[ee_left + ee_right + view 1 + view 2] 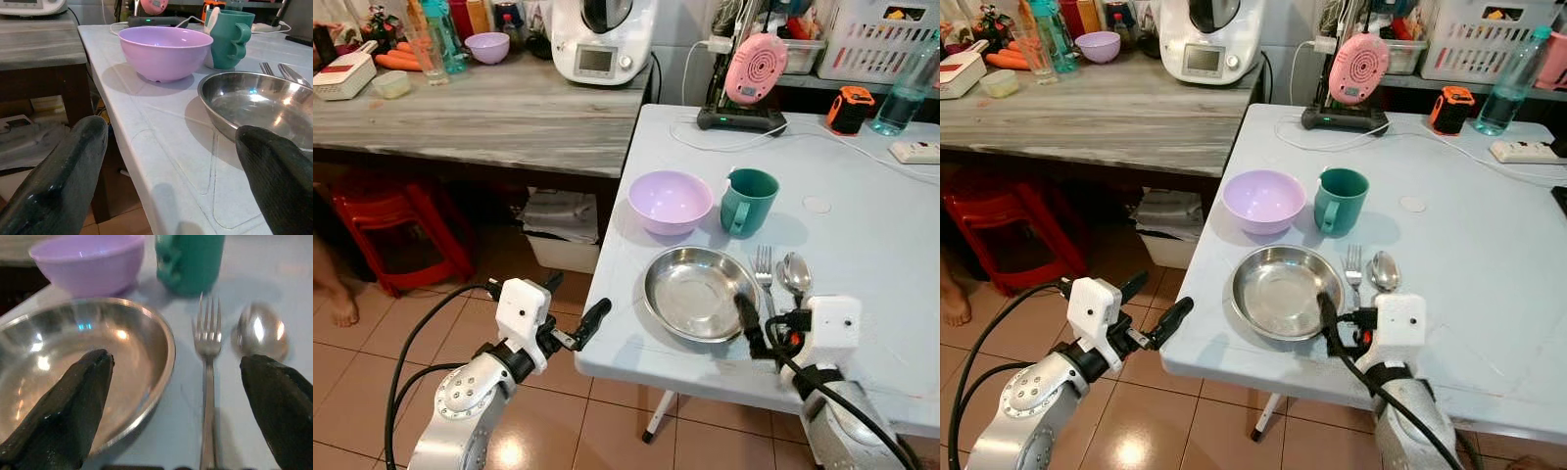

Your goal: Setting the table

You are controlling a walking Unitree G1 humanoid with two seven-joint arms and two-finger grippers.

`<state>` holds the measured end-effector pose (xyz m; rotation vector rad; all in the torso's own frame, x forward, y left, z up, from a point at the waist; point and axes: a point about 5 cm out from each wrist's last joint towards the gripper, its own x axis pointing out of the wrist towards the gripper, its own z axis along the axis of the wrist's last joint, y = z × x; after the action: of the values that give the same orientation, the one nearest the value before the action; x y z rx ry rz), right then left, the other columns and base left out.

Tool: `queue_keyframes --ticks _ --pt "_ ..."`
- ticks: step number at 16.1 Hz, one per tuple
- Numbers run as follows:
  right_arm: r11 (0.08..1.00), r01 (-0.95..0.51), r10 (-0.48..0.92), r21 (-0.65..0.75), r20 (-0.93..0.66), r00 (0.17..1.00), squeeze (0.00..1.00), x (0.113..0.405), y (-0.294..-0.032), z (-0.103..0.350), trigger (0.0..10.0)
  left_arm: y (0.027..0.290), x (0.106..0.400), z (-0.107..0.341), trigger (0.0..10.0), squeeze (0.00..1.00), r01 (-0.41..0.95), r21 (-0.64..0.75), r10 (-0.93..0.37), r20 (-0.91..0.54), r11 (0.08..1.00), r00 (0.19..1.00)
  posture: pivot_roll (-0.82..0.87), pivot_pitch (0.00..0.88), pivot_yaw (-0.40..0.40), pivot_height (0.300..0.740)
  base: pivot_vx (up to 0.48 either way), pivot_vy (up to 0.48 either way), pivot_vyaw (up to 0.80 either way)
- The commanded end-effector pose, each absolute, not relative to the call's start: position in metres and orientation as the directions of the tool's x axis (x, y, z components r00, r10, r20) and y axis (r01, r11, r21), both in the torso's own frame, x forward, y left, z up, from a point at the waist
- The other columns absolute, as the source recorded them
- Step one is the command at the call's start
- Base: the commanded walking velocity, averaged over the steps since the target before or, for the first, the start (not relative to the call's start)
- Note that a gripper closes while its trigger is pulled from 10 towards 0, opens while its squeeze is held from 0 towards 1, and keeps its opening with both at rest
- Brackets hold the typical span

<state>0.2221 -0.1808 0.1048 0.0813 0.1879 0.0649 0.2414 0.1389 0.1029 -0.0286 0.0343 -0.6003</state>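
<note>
- We held our right gripper (176, 396) spread wide over the fork (208, 377), low centre-right, beside the steel plate (695, 292), presumably placing cutlery.
- Our left gripper (570, 315) hung parted off the table edge (607, 362), lower left.

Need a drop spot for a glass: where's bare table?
Free: right of the spoon and teal mug, up to the power strip. Crowded: purple bowl, steel plate, fork, and right hand over the plate's rim.
</note>
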Motion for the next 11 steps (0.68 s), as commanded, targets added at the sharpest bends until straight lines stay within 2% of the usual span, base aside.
queue_keyframes --ticks 1,11 --pt "0.993 -0.069 0.087 0.101 -0.191 0.978 0.00 0.226 -0.181 0.105 10.0 0.135 0.242 0.105 10.0 0.00 0.575 -0.038 -0.576 -0.013 0.817 0.817 -0.07 0.057 0.011 0.740 0.000 0.000 0.00" --pt "0.975 -0.117 0.161 0.188 -0.237 0.958 0.00 0.236 -0.170 0.102 10.0 0.132 0.239 0.103 10.0 0.00 0.612 -0.080 -0.615 -0.018 0.787 0.788 -0.06 0.072 0.015 0.740 0.000 0.000 0.00"
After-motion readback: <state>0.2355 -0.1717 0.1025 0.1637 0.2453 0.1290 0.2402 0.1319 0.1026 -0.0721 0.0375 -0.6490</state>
